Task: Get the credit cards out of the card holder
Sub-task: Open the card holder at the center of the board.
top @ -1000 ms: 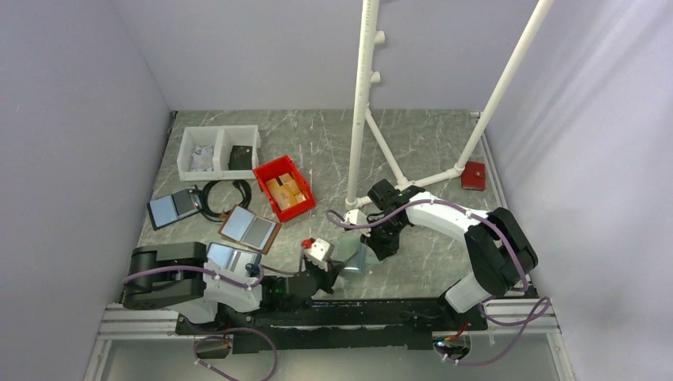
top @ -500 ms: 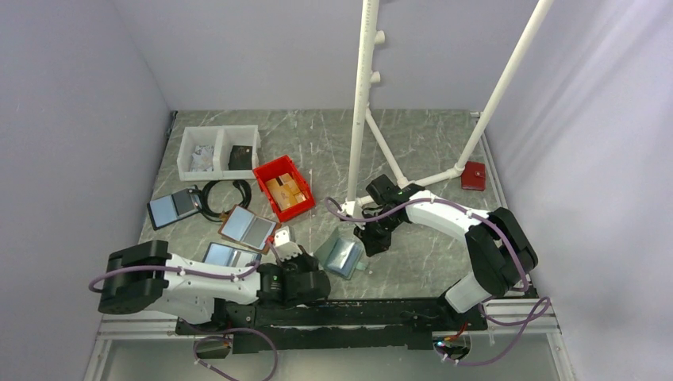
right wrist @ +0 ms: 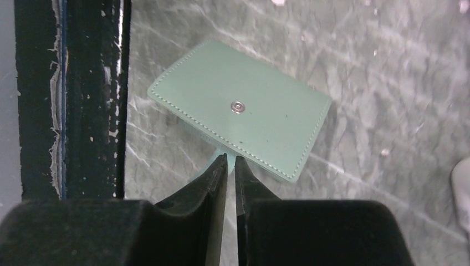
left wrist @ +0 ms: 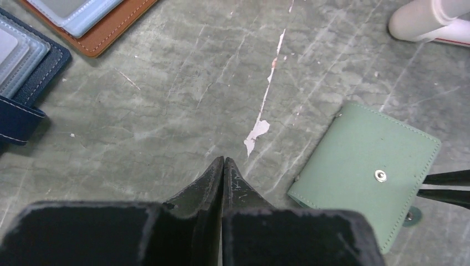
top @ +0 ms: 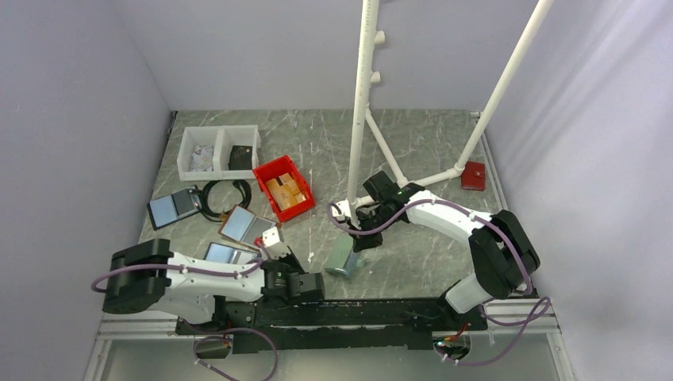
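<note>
Evidently early stage: no credit cards visible outside holder.
Top view: card holder (top: pixel 342 259) partly open, near table edge at 6 o'clock; right gripper (top: pixel 360 240) at its 1 o'clock.
Left wrist: left gripper (left wrist: pixel 223 164) pressed together, empty; holder at 4 o'clock, snap stud (left wrist: pixel 379 175) up; brown-edged folder (left wrist: pixel 111 33) at 11 o'clock.
Right wrist: fingers nearly together, apparently pinching holder's near edge, a contact unreadable from above.
Remaining: open holder, withdraw every card.

No readable text or labels anywhere.
</note>
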Tool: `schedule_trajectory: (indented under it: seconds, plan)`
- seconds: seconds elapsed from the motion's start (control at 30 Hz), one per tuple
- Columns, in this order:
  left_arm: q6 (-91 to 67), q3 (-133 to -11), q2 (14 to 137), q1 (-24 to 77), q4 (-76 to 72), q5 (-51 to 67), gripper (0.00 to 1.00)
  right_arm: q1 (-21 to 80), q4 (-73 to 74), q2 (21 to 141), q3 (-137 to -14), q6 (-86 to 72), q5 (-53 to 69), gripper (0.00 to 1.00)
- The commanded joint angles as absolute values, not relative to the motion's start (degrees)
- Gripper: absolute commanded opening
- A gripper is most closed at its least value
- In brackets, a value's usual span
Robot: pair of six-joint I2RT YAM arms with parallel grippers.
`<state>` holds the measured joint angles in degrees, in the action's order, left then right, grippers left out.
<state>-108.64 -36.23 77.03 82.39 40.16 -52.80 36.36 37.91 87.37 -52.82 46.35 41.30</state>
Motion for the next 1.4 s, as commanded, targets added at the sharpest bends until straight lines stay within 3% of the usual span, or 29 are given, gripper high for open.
schedule_trajectory:
  seconds: [0.0, 0.07, 0.1, 0.23, 0.37, 0.5, 0.63, 1.03, 1.37]
  plan:
    - [-103.81, -35.05, 71.35, 82.15, 40.69, -54.14, 0.08, 37.81, 35.54, 85.81, -55.79, 53.09, 47.34, 0.13]
    - [-93.51, -33.57, 67.45, 82.11, 35.45, -53.29, 0.09, 37.88, 36.29, 86.17, -55.60, 53.62, 47.40, 0.13]
    - [-86.07, -32.54, 65.38, 82.14, 31.22, -52.23, 0.14, 37.86, 35.56, 86.05, -54.85, 53.27, 47.23, 0.13]
    - [-56.06, -25.45, 55.50, 82.01, 11.12, -42.27, 0.54, 38.04, 30.71, 86.63, -53.76, 48.22, 45.14, 0.14]
    - [-46.01, -19.89, 42.77, 81.73, 5.77, -35.40, 0.71, 38.58, 24.52, 88.75, -54.88, 39.46, 40.27, 0.15]
    - [-39.56, -18.04, 32.45, 81.65, 3.85, -28.61, 0.74, 39.55, 21.79, 92.71, -57.09, 30.81, 37.98, 0.14]
    - [-36.10, -20.06, 32.70, 81.65, 1.99, -24.59, 0.75, 40.65, 20.39, 95.98, -58.48, 25.12, 35.21, 0.13]
    - [-23.98, -40.40, 72.12, 81.24, 3.12, -28.58, 0.74, 40.87, 16.86, 98.44, -58.40, 16.07, 34.50, 0.16]
    - [-21.25, -46.40, 83.26, 79.02, 5.49, -32.03, 0.84, 40.78, 18.07, 99.48, -59.40, 15.61, 34.64, 0.16]
